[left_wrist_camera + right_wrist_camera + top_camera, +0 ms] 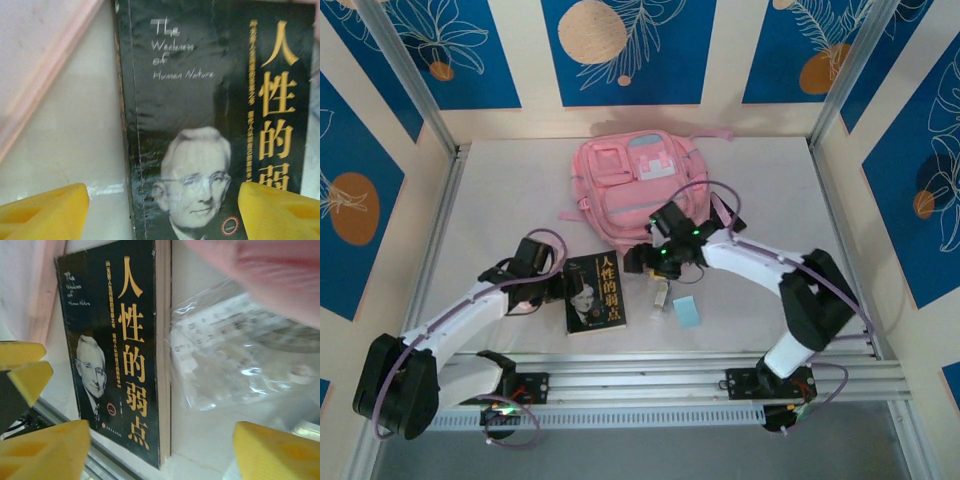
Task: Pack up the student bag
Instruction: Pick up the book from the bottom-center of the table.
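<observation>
The bag (638, 180) sits at the back of the table (500, 200), in the middle. The book (597, 292) lies flat in front of it, a bit to the left. Just right of the book lies a packet (661, 297), then a card (687, 311).

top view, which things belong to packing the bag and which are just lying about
Job: bag, book, probably the clear packet and blue card.
Just there: metal rail, patterned walls.

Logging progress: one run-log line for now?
left gripper open at black paperback book | right gripper open, empty | book outside pink fabric backpack
</observation>
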Robot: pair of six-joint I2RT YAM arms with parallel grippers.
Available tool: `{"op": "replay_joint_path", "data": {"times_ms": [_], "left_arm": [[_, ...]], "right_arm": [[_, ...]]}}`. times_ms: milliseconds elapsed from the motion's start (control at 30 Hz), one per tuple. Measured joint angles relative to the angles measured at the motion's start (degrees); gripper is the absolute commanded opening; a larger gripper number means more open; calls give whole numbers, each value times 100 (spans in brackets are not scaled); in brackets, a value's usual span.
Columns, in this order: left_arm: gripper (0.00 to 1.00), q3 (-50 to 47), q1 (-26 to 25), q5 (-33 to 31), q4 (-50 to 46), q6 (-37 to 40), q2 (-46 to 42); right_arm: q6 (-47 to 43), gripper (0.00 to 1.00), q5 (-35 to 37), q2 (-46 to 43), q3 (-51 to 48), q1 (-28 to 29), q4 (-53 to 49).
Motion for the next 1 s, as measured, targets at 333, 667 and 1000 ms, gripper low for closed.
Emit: {"op": "replay_joint_path", "data": {"times_ms": [333,667,1000], "left_arm": [[73,-533,-138,-107,636,-352,68],[63,-570,-146,-297,798,-374,411],[58,-570,-149,-358,778,-376,411]], "right_arm": [[463,47,525,1172,391,533,514],[573,39,254,1416,592,887,848],[660,27,-133,1202,592,890,1080]]}}
